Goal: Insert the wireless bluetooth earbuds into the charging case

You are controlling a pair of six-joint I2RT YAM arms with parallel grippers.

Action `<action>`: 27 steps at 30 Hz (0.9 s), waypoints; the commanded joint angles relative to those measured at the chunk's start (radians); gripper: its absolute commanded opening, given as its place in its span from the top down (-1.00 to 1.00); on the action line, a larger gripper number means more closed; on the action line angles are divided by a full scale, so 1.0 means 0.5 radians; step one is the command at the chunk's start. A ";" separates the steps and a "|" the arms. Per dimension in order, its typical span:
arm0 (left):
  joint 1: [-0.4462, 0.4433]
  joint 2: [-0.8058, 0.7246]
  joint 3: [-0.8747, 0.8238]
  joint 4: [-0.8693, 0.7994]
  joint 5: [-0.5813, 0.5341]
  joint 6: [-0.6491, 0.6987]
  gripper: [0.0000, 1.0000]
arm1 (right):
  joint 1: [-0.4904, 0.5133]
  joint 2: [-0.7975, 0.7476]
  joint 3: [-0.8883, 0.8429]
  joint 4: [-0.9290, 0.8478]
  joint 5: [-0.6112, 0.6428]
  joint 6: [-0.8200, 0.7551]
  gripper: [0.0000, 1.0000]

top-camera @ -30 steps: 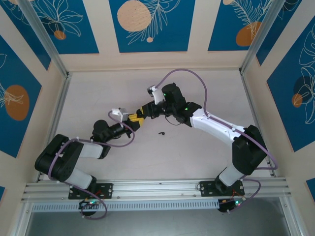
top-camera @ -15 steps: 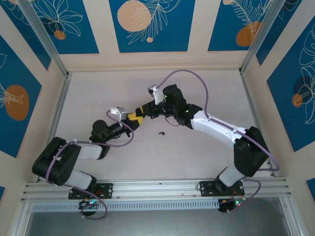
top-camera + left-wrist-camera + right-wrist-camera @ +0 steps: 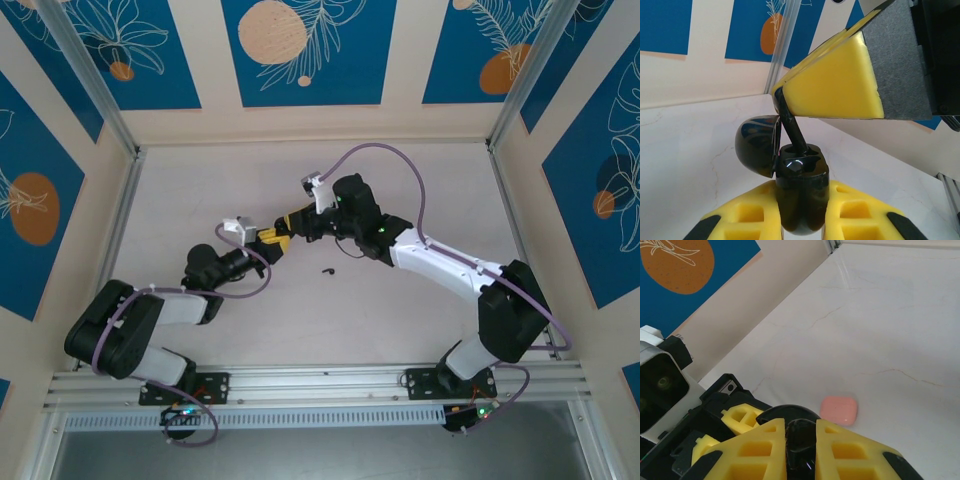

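Note:
My left gripper (image 3: 801, 197) is shut on the black charging case (image 3: 802, 167), held upright with its lid (image 3: 757, 147) swung open to the left. Just above it, my right gripper (image 3: 800, 427) is shut on a black earbud (image 3: 802, 447). The earbud's thin stem (image 3: 790, 125) slants down from the right gripper's yellow finger (image 3: 835, 85) and its tip sits in a slot at the top of the case. From above, the left gripper (image 3: 268, 238) and right gripper (image 3: 290, 222) meet at mid-table. Another black earbud (image 3: 327, 270) lies on the table just right of them.
A closed pale pink case (image 3: 838, 410) lies flat on the white table beyond the right gripper. The left gripper's yellow fingers (image 3: 742, 417) and camera housing crowd the lower left of the right wrist view. Walls with metal rails (image 3: 110, 110) enclose the table.
Both grippers, still shut, have barely moved. The right wrist has tipped a little. The loose earbud has not moved.

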 commanded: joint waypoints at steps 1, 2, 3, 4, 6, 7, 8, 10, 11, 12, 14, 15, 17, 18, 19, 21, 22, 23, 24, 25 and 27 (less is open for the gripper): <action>-0.021 -0.047 0.059 0.155 -0.035 -0.021 1.00 | 0.037 -0.056 -0.041 0.006 -0.032 0.031 0.67; -0.021 -0.047 0.059 0.155 -0.035 -0.021 1.00 | 0.040 -0.056 -0.038 0.009 -0.034 0.033 0.67; -0.019 -0.046 0.060 0.154 -0.038 -0.021 1.00 | 0.042 -0.053 -0.038 0.011 -0.032 0.038 0.67; -0.021 -0.047 0.062 0.156 -0.038 -0.020 1.00 | 0.044 -0.050 -0.038 0.013 -0.030 0.040 0.67; -0.021 -0.041 0.065 0.156 -0.038 -0.023 1.00 | 0.052 -0.043 -0.040 0.023 -0.027 0.043 0.67; -0.021 -0.038 0.065 0.156 -0.041 -0.026 1.00 | 0.053 -0.040 -0.041 0.032 -0.029 0.047 0.67; -0.021 -0.037 0.065 0.155 -0.041 -0.030 1.00 | 0.055 -0.037 -0.041 0.042 -0.029 0.049 0.67; -0.022 -0.037 0.062 0.157 -0.051 -0.041 1.00 | 0.055 -0.040 -0.030 0.046 -0.013 0.043 0.67; -0.021 -0.040 0.062 0.154 -0.054 -0.043 1.00 | 0.055 -0.040 -0.024 0.046 -0.004 0.040 0.67; -0.021 -0.040 0.062 0.155 -0.050 -0.046 1.00 | 0.052 -0.038 -0.019 0.049 0.006 0.040 0.67; -0.021 -0.042 0.059 0.154 -0.041 -0.046 1.00 | 0.044 -0.028 -0.006 0.049 0.008 0.051 0.67; -0.021 -0.043 0.056 0.154 -0.036 -0.043 1.00 | 0.037 -0.022 0.001 0.047 0.005 0.062 0.67; -0.023 -0.049 0.050 0.156 -0.036 -0.043 1.00 | 0.011 -0.016 0.001 0.065 -0.024 0.093 0.67; -0.021 -0.052 0.045 0.155 -0.046 -0.043 1.00 | 0.004 -0.016 -0.004 0.078 -0.036 0.103 0.67; -0.021 -0.055 0.041 0.157 -0.056 -0.040 1.00 | -0.003 -0.019 -0.009 0.090 -0.044 0.107 0.67; -0.021 -0.059 0.037 0.154 -0.065 -0.041 1.00 | -0.001 -0.034 -0.012 0.097 -0.048 0.104 0.67; -0.021 -0.056 0.040 0.152 -0.072 -0.044 1.00 | 0.000 -0.042 -0.013 0.101 -0.048 0.107 0.67; -0.021 -0.054 0.044 0.149 -0.071 -0.048 1.00 | 0.002 -0.048 -0.018 0.112 -0.045 0.107 0.67; -0.021 -0.053 0.048 0.148 -0.068 -0.049 1.00 | 0.006 -0.052 -0.021 0.124 -0.043 0.110 0.67; -0.021 -0.050 0.050 0.152 -0.069 -0.049 1.00 | 0.009 -0.054 -0.020 0.135 -0.042 0.110 0.67; -0.021 -0.044 0.053 0.154 -0.063 -0.055 1.00 | 0.015 -0.044 -0.011 0.133 -0.032 0.107 0.67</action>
